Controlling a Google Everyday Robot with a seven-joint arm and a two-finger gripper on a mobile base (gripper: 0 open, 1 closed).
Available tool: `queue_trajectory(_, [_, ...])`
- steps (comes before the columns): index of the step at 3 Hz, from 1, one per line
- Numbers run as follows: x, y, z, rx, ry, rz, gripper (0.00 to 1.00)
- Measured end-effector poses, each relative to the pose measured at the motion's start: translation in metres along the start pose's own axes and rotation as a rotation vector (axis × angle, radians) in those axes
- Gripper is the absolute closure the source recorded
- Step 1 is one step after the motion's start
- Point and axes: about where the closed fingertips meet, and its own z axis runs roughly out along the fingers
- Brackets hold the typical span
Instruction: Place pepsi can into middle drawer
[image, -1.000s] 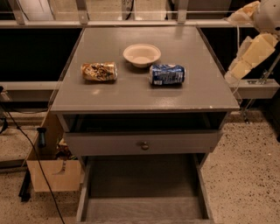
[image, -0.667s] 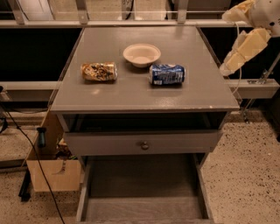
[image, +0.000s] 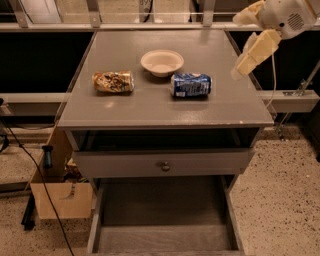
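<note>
The pepsi can (image: 190, 85) lies on its side on the table (image: 150, 107), right of centre, with its long axis running left to right; the bowl (image: 161, 62) sits just beside it on the far-left side, and the tan can (image: 113, 81) lies well apart to the left. The tool (image: 248, 55) hangs above the table's right edge, up and to the right of the pepsi can and apart from it; it carries nothing, and it is wide open.

The step in hand looks like the reach for the grasp. To do it well, bring the tool left and down over the middle of the pepsi can; close across the round body from near to far, not along the length; a round can on its side may roll, so come straight down and centred. Keep off the bowl on the far side. The middle drawer (image: 160, 215) stands pulled out low at the near side, its floor bare, below the knob drawer (image: 162, 165); after lifting, carry the pepsi can out past the table's near edge before lowering it.
</note>
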Motion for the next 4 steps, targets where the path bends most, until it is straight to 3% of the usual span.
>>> queue_trajectory(2, [-0.001, -0.022, 0.060, -0.048, 0.047, 0.028, 0.00])
queue_trajectory(3, [0.004, -0.033, 0.088, -0.064, 0.070, 0.071, 0.00])
queue_trajectory(4, [0.007, -0.035, 0.096, -0.063, 0.057, 0.080, 0.00])
